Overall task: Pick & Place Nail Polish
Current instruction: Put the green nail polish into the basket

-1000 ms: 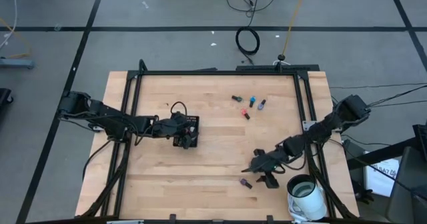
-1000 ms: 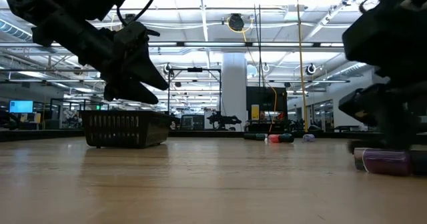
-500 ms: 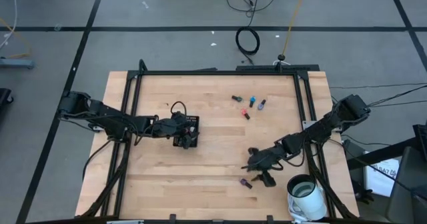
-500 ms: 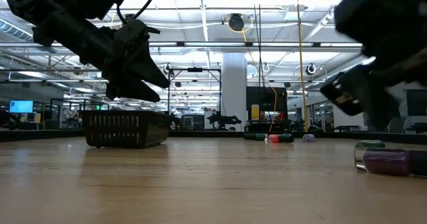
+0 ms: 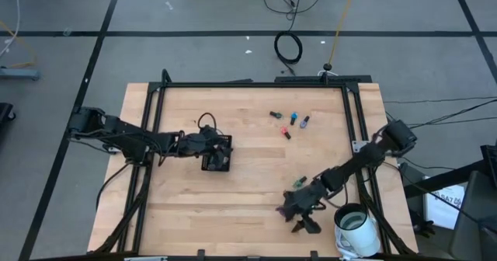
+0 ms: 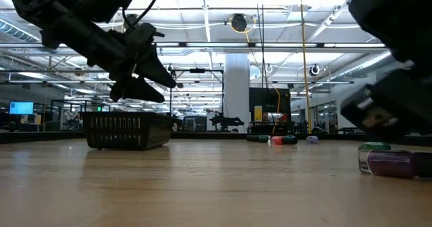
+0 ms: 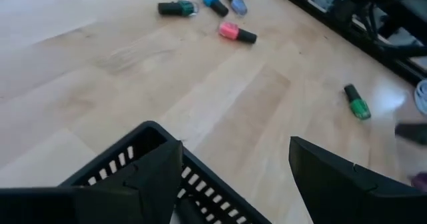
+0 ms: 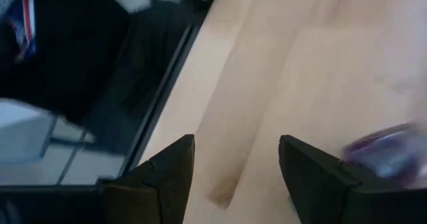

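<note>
The right gripper (image 5: 299, 218) is hovering low over the front right part of the wooden table (image 5: 248, 148) with its fingers (image 8: 167, 177) standing apart and holding nothing; a purple nail polish bottle (image 8: 383, 154) is lying on its side just beside them, and in the low view it is resting on the wood at the right edge (image 6: 391, 163). A green nail polish bottle (image 5: 298, 182) is lying nearby, just behind the right arm. The left gripper (image 5: 211, 146) is hanging over the small black slotted basket (image 5: 217, 156) at the table's middle left, its fingers (image 7: 347, 177) spread wide and empty above the basket's rim (image 7: 140, 151). Farther back, a cluster of four bottles is lying on the table: a dark green one (image 5: 275, 115), a blue one (image 5: 293, 118), a purple one (image 5: 305, 122) and a red one (image 5: 286, 133). A white cup (image 5: 356, 224) is sitting at the front right corner.
</note>
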Robot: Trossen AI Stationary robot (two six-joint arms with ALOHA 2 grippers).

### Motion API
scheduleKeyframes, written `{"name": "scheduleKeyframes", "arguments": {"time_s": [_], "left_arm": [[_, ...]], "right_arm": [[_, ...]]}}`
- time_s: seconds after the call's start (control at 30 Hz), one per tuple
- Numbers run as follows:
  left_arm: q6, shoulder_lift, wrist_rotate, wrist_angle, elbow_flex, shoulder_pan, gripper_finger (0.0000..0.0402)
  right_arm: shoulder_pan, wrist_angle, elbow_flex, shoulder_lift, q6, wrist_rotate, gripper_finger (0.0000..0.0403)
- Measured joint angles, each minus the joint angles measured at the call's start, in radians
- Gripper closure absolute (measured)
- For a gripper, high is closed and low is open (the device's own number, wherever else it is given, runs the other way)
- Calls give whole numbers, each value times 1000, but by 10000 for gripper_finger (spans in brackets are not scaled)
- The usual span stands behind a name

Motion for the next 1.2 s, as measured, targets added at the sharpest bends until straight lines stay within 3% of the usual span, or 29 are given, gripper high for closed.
{"name": "scheduleKeyframes", "arguments": {"time_s": [0.2, 0.4, 0.6, 0.87, 1.2], "left_arm": [[-11, 0, 0, -2, 0, 4, 133], [12, 0, 2, -4, 0, 4, 133], [29, 0, 2, -4, 0, 4, 133], [32, 0, 2, -5, 0, 4, 133], [42, 0, 2, -7, 0, 4, 133]], "right_arm": [[-26, -72, 18, 10, -65, -21, 195], [-92, -245, 17, -49, -213, 138, 195], [-156, -233, 17, -82, -325, 175, 195], [-170, -247, 18, -168, -414, 323, 195], [-191, -744, 17, -332, -465, 425, 195]]}}
